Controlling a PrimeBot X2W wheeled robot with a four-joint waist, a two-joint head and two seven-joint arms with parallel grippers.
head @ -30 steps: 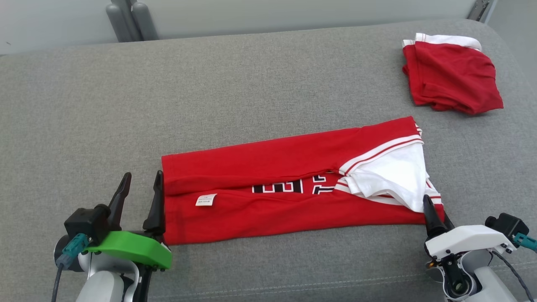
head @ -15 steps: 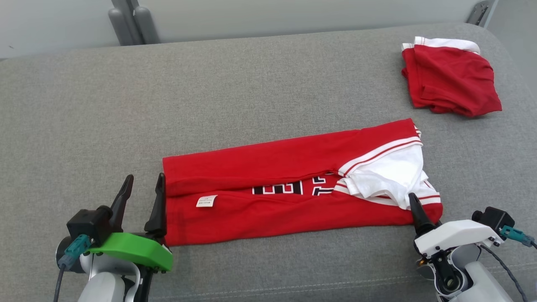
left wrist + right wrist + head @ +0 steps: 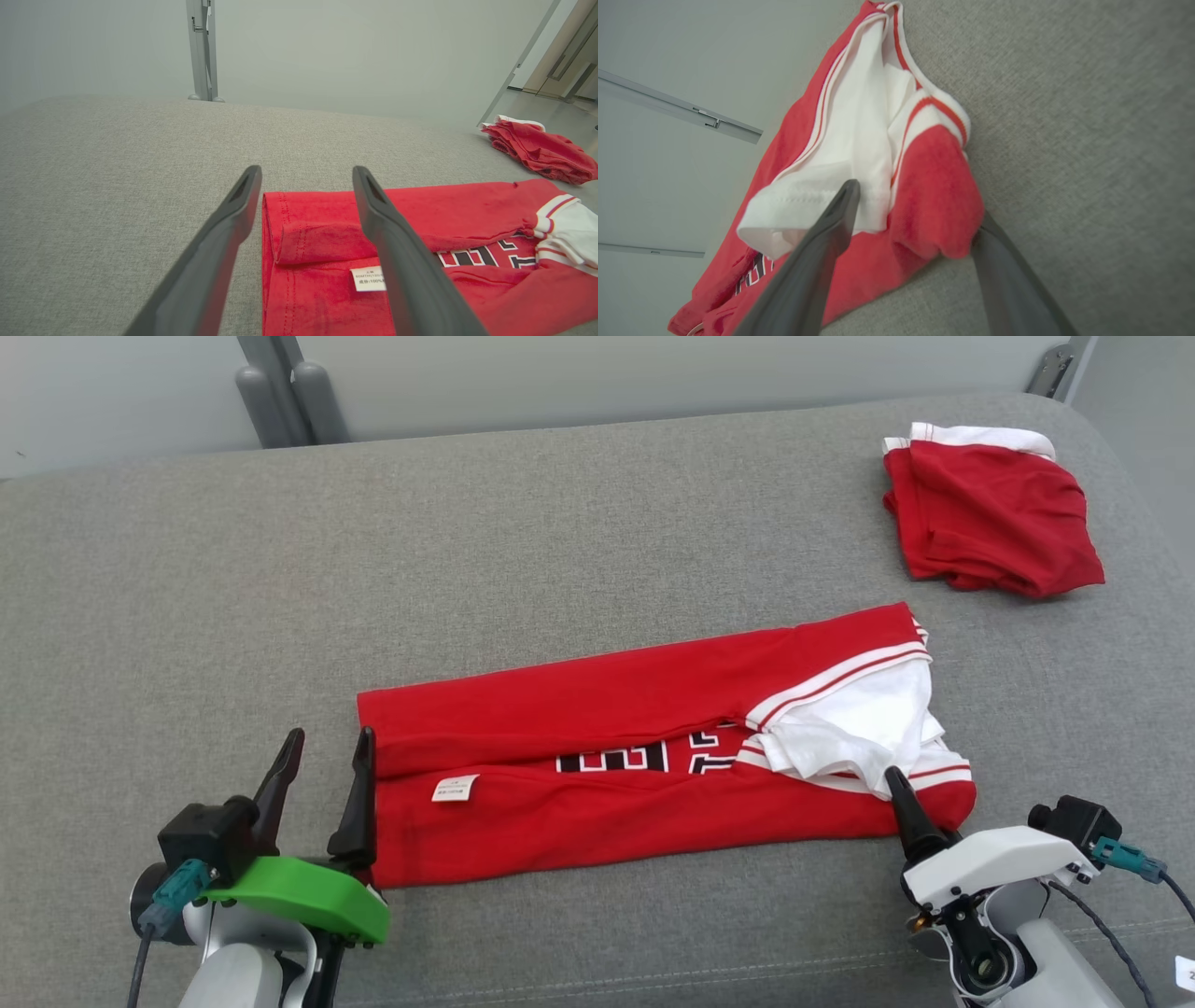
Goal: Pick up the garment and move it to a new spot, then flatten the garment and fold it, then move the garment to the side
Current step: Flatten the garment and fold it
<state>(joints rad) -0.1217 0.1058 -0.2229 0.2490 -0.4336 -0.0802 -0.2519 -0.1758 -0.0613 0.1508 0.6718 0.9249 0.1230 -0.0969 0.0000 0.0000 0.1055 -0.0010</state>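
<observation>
The garment (image 3: 597, 709) is a red shirt with white sleeves and black lettering, folded into a long band across the grey cushion. My left gripper (image 3: 329, 739) stands open at its left hem. In the left wrist view that gripper (image 3: 306, 171) straddles the hem (image 3: 273, 224), one finger over the red cloth, the other over the cushion. My right gripper (image 3: 920, 798) is open at the near right corner. In the right wrist view, one finger of that gripper (image 3: 915, 205) lies on the white sleeve (image 3: 859, 140). The red corner (image 3: 938, 200) hides the other fingertip.
A second red and white garment (image 3: 990, 518) lies bunched at the back right, also visible in the left wrist view (image 3: 537, 149). The grey cushion (image 3: 560, 541) extends wide to the left and back. A grey metal post (image 3: 280, 392) stands behind it, and a seam (image 3: 653, 971) runs along the near edge.
My right gripper has slid left and forward onto the garment's near right corner. The left gripper stays at the left hem. The head view has shifted slightly.
</observation>
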